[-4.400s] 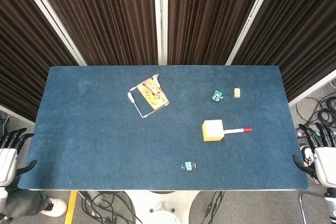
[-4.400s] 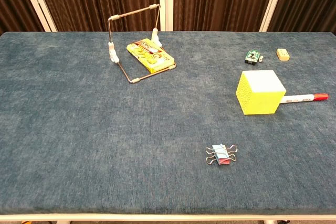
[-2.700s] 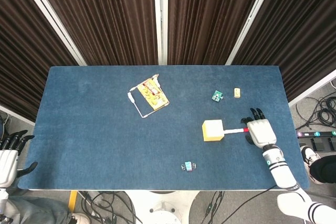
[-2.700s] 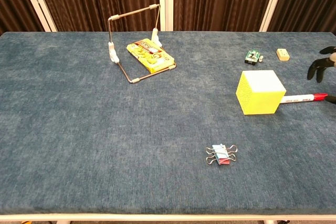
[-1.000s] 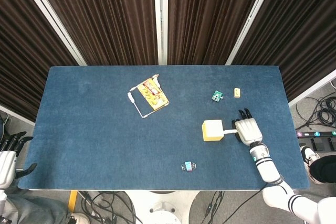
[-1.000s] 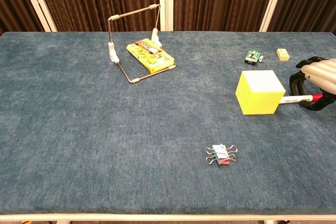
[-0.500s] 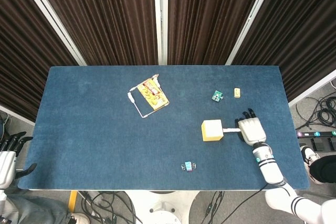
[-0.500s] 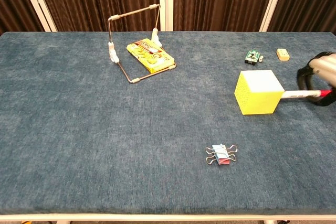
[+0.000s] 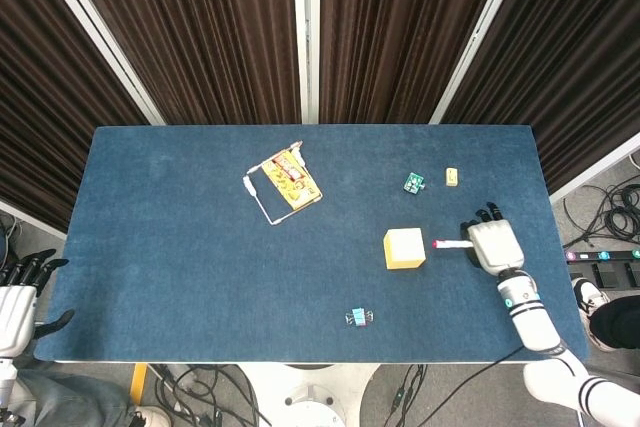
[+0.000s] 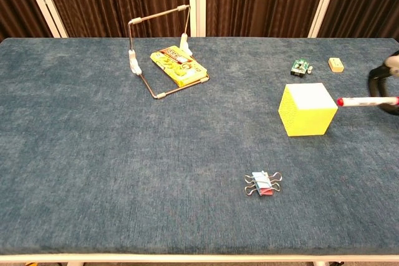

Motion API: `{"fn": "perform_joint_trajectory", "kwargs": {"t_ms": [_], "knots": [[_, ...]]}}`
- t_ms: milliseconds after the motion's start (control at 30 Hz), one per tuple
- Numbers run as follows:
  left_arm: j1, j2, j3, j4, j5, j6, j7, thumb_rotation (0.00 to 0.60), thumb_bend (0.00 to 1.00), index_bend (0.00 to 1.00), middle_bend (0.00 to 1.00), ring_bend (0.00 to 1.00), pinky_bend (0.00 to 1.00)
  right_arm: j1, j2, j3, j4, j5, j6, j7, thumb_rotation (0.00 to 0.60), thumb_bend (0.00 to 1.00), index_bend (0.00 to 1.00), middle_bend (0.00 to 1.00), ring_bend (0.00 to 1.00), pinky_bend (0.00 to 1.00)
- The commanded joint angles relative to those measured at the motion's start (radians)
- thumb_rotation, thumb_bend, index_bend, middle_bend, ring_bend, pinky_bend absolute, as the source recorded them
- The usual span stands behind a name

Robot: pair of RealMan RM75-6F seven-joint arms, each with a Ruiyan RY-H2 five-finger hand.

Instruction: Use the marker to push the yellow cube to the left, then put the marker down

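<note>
The yellow cube (image 9: pixel 404 248) (image 10: pixel 307 110) sits on the blue table right of centre. My right hand (image 9: pixel 492 245) (image 10: pixel 388 82) holds the white marker (image 9: pixel 452 244) (image 10: pixel 366 101) level above the cloth, just right of the cube. The marker's red end points left at the cube, a small gap from its right face. In the chest view only the dark fingers show at the right edge. My left hand (image 9: pixel 15 299) hangs beside the table's near left corner, fingers spread, holding nothing.
A wire stand with a yellow packet (image 9: pixel 285 182) (image 10: pixel 177 66) lies at the back centre. A small green part (image 9: pixel 414 182) (image 10: pixel 301 66) and a tan block (image 9: pixel 452 177) (image 10: pixel 336 64) lie behind the cube. A binder clip (image 9: pixel 359 317) (image 10: pixel 262 183) lies near the front edge.
My right hand has drawn back to the right and raised the marker off the cloth. The marker end no longer touches the cube, which sits slightly left of its spot a second ago.
</note>
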Motion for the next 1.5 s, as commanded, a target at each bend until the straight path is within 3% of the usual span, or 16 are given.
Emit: {"fn": "perform_joint_trajectory", "kwargs": {"t_ms": [33, 433, 800, 1067, 1500], "knots": [[0.0, 0.0, 0.0, 0.0, 0.0, 0.001, -0.002, 0.6, 0.21, 0.31, 0.27, 0.18, 0.2, 0.02, -0.021, 0.011, -0.009, 0.012, -0.02, -0.02, 0.6, 0.37, 0.69, 0.64, 0.21, 0.09], [0.001, 0.001, 0.003, 0.005, 0.003, 0.001, -0.013, 0.6, 0.21, 0.31, 0.27, 0.18, 0.2, 0.112, -0.06, 0.059, -0.197, 0.118, -0.078, -0.222, 0.6, 0.37, 0.7, 0.65, 0.22, 0.01], [0.004, 0.0, 0.005, 0.007, 0.001, 0.003, -0.017, 0.6, 0.21, 0.31, 0.27, 0.18, 0.2, 0.216, -0.15, 0.094, -0.273, 0.262, -0.098, -0.423, 0.6, 0.37, 0.71, 0.66, 0.23, 0.0], [-0.001, 0.0, 0.002, 0.008, 0.005, 0.001, -0.016, 0.6, 0.21, 0.31, 0.27, 0.18, 0.2, 0.271, -0.188, 0.082, -0.316, 0.315, -0.088, -0.507, 0.6, 0.37, 0.71, 0.66, 0.24, 0.0], [0.001, 0.0, 0.002, 0.006, 0.006, 0.007, -0.013, 0.6, 0.21, 0.31, 0.27, 0.18, 0.2, 0.239, -0.109, 0.005, -0.348, 0.343, -0.067, -0.48, 0.6, 0.37, 0.71, 0.66, 0.24, 0.0]]}}
